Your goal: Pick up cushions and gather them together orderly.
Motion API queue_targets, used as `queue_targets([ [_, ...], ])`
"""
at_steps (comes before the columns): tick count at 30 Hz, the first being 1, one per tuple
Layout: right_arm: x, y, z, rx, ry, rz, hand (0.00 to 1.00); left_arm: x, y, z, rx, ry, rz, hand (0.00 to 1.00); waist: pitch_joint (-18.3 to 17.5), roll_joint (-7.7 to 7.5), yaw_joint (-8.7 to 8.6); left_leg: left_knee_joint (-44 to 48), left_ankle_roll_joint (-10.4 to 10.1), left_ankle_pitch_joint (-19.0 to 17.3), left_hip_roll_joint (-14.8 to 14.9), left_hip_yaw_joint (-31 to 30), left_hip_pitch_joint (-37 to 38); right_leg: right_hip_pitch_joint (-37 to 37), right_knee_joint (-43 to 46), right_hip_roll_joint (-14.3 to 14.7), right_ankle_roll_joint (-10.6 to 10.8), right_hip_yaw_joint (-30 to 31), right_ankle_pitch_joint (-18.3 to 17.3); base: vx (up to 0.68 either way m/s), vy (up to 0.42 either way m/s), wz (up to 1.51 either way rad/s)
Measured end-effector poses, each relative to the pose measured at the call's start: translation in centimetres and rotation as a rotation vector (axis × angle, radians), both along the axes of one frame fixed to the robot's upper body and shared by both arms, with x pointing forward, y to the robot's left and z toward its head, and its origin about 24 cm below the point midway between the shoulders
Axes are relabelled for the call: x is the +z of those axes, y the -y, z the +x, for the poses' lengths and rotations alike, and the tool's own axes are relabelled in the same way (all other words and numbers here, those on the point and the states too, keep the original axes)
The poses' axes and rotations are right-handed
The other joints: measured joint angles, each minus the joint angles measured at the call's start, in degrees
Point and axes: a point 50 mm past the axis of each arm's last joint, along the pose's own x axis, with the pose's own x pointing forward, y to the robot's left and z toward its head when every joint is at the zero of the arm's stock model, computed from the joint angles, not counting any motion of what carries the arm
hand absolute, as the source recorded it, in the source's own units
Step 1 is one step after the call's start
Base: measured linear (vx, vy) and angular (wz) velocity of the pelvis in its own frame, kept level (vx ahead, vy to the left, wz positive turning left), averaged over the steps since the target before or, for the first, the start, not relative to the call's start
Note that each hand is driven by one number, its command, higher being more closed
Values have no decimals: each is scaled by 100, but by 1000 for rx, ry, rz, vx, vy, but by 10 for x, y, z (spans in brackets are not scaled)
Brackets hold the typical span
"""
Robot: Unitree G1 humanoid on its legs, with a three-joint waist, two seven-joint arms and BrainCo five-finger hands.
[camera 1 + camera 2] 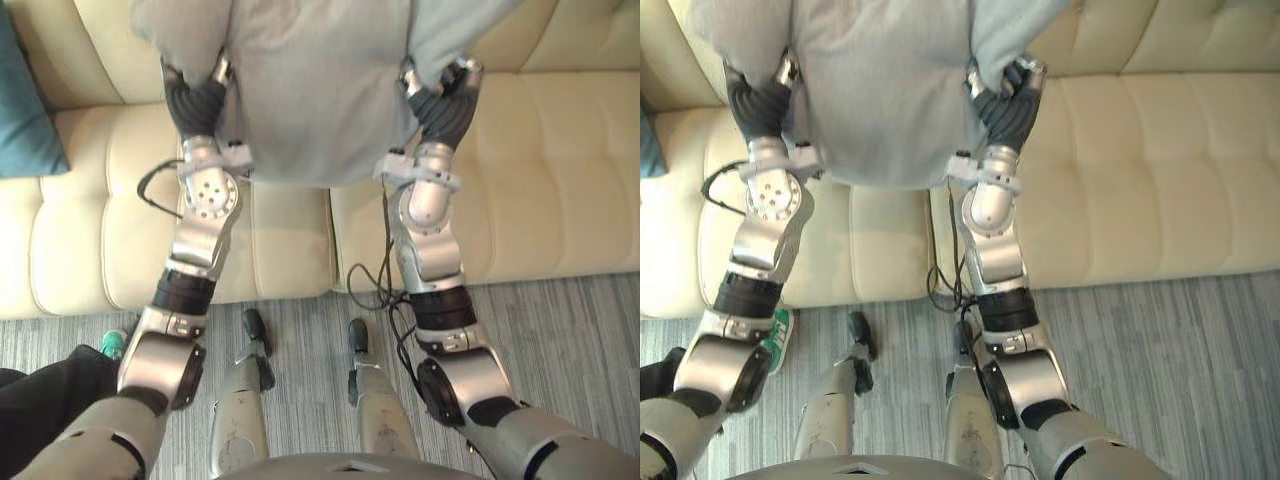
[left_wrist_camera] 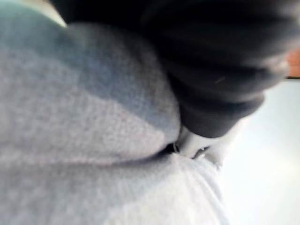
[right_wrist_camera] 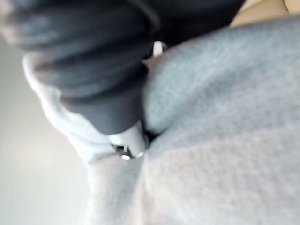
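1. Cushion work, seen from the head views: a grey cushion (image 1: 320, 90) is held between both hands, at the middle of the scene, over the cream sofa (image 1: 560, 170).
2. The left hand (image 1: 198, 100) grips the grey cushion's left edge. Its dark cover faces up and its fingers are curled into the fabric.
3. In the left wrist view the fingers (image 2: 194, 143) sink into a fold of the grey cloth, which bulges round them: a pinch on the cushion.
4. The right hand (image 1: 445, 105) grips the right edge the same way, fingers and thumb closed on the cloth.
5. In the right wrist view its fingers (image 3: 131, 138) are buried in a crease of the grey fabric, clamped on it.
6. The two hands sit at about the same height, one on each side, so the grey cushion hangs level between them.
7. Its near edge lies above the gap between the sofa's two seat pads. Whether it touches the seat I cannot tell.
8. A teal cushion (image 1: 25, 110) leans at the far left of the sofa, well apart from the grey one.
9. Near the sofa's front lies striped grey carpet (image 1: 570, 330).
10. At the near left, a green shoe (image 1: 780, 330) stands on the carpet, just beside the sofa's front.
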Motion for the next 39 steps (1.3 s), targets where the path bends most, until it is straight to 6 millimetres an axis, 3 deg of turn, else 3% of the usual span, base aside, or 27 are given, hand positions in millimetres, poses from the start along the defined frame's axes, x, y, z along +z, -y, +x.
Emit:
queue_targets([
  [6, 68, 1, -11, -24, 207, 73, 100, 57, 7, -1, 7, 137, -58, 100, 362, 146, 15, -684, -44, 671, -22, -110, -756, -1161, 403, 88, -13, -124, 6, -55, -51, 6],
  [12, 85, 7, -10, -74, 231, 46, 100, 63, 10, 0, -15, 137, -105, 100, 466, 210, 122, -914, -205, 907, -70, -300, -1373, -2163, 1351, 46, -154, -308, -470, 5, -46, 24],
  [13, 89, 6, -12, -77, 243, 42, 0, 67, 10, -1, -23, 149, -119, 0, 541, 217, 140, -1005, -252, 915, -79, -325, -1447, -2327, 1508, 24, -168, -336, -539, 26, -53, 27],
  [16, 109, 9, -19, -84, 303, 52, 0, 81, 7, -6, -32, 213, -145, 0, 738, 217, 140, -1228, -373, 1008, -118, -283, -1559, -2661, 1826, -56, -199, -355, -670, 32, -46, 20],
  [18, 119, 14, -24, -105, 339, 39, 0, 89, 5, -8, -42, 239, -171, 0, 740, 221, 78, -1271, -322, 1110, -199, -290, -1666, -2874, 2084, -146, -199, -358, -832, 46, -59, 27],
  [20, 123, 22, -24, -122, 345, 51, 0, 94, 5, -9, -52, 248, -172, 0, 741, 223, 25, -1274, -248, 1183, -263, -338, -1726, -2978, 2268, -222, -207, -384, -977, 47, -66, 32],
  [25, 125, 35, -16, -115, 315, 80, 0, 94, -2, -6, -54, 234, -143, 0, 741, 223, -6, -1272, -402, 1321, -282, -447, -1759, -2982, 2415, -284, -269, -533, -1145, 30, -100, 20],
  [26, 130, 37, -14, -97, 310, 92, 0, 98, -7, -2, -37, 225, -117, 0, 741, 223, -1, -1271, -550, 1480, -291, -453, -1800, -2982, 2391, -315, -283, -568, -1154, -10, -117, 14],
  [33, 152, 61, -1, -36, 254, 134, 0, 118, -45, 6, 10, 191, -114, 0, 741, 223, -25, -1269, -415, 1594, -287, -531, -1779, -2894, 2411, -327, -308, -686, -1161, -29, -104, 6],
  [39, 148, 91, 7, -35, 184, 165, 0, 105, -93, 12, 39, 116, -172, 0, 748, 222, -44, -1269, -416, 1593, -297, -620, -1448, -2430, 2327, -366, -309, -831, -1162, -21, -85, 9],
])
